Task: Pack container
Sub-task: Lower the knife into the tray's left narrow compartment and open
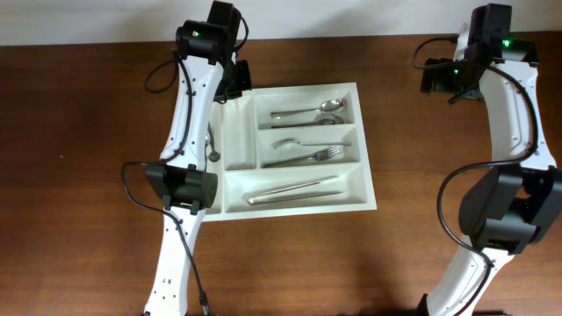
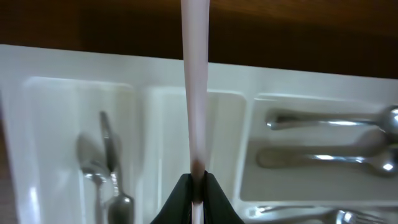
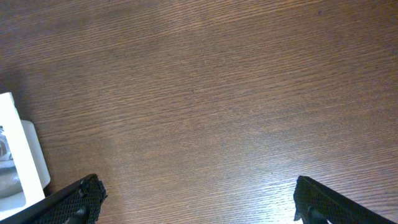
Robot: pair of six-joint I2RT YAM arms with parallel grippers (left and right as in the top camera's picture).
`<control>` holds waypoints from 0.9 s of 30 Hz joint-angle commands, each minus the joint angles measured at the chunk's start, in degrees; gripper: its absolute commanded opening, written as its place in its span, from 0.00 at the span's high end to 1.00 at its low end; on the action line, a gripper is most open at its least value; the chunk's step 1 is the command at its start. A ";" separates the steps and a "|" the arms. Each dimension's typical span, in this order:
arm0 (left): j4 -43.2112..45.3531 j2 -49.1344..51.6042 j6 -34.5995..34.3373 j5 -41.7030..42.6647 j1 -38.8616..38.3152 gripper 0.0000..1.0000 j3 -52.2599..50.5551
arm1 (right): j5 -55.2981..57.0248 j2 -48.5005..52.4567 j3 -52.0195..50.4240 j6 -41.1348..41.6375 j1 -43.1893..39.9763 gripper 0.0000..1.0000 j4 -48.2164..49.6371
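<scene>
At 11 o'clock in the overhead view, the left gripper was clenched on the lower end of a slim pale stick. It hung over the container's two narrow compartments, and its wrist view showed the stick running toward 12 o'clock, above the right-hand one. Small spoons lay in the leftmost of the two.

The container sat flat on the table, at the centre. Its long axis ran from 9 to 3 o'clock, as did its three long compartments, while the narrow pair ran 12 to 6. Spoons filled the top long bay, a fork lay in the middle one, and long slim pieces in the bottom one.

The container looked like stiff moulded plastic: probably light, smooth and slippery. A pinch on the raised rim or a divider wall would likely hold best, kept level so the cutlery does not slide.

At 2 o'clock, well apart from the container, the right gripper hung spread wide over bare wood, grasping nothing.
</scene>
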 commanded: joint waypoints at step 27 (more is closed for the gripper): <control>-0.13 -1.95 -3.67 -3.10 -0.09 0.98 -12.76 | 0.09 -0.98 -0.11 0.48 -0.11 0.01 -0.02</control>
